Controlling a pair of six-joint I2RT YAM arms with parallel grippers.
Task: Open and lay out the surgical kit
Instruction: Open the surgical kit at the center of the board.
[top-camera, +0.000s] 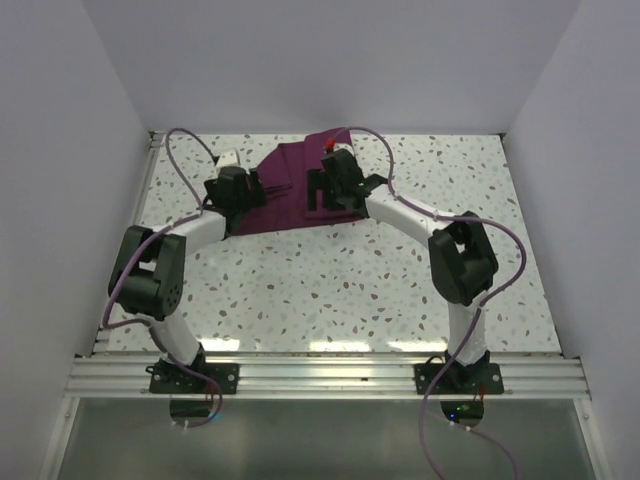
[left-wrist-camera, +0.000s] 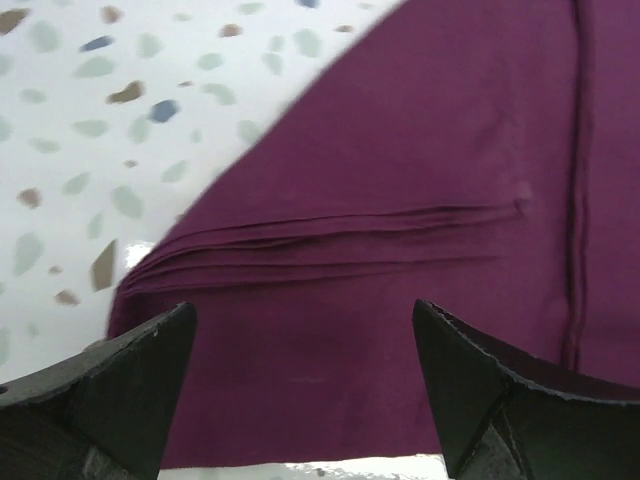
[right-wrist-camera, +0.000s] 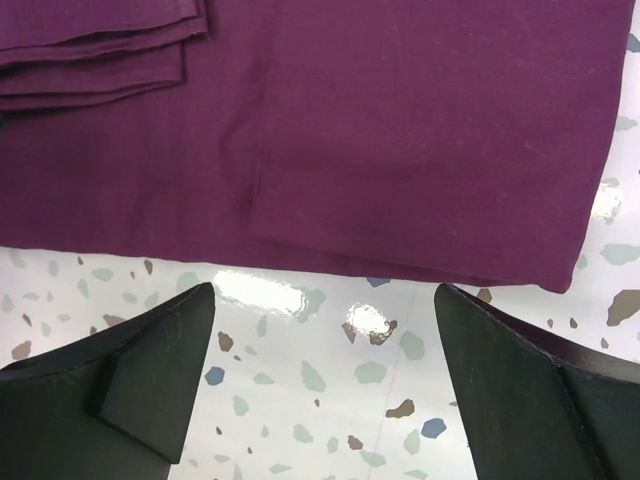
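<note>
Here, left end effector (left-wrist-camera: 303, 322) agape, empty.

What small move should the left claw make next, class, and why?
Probably lower the left claw onto the stacked folds and pinch the top layer: it hangs open above the purple wrap, which lies folded, with no instruments showing.

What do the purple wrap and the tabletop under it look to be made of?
The wrap looks like woven cloth, matte dark purple: it lies in soft stacked folds and shows a seam line. The tabletop looks hard and glossy with a speckled terrazzo pattern. Bright glare spots show the sheen, but I cannot tell whether it is laminate or stone.
</note>
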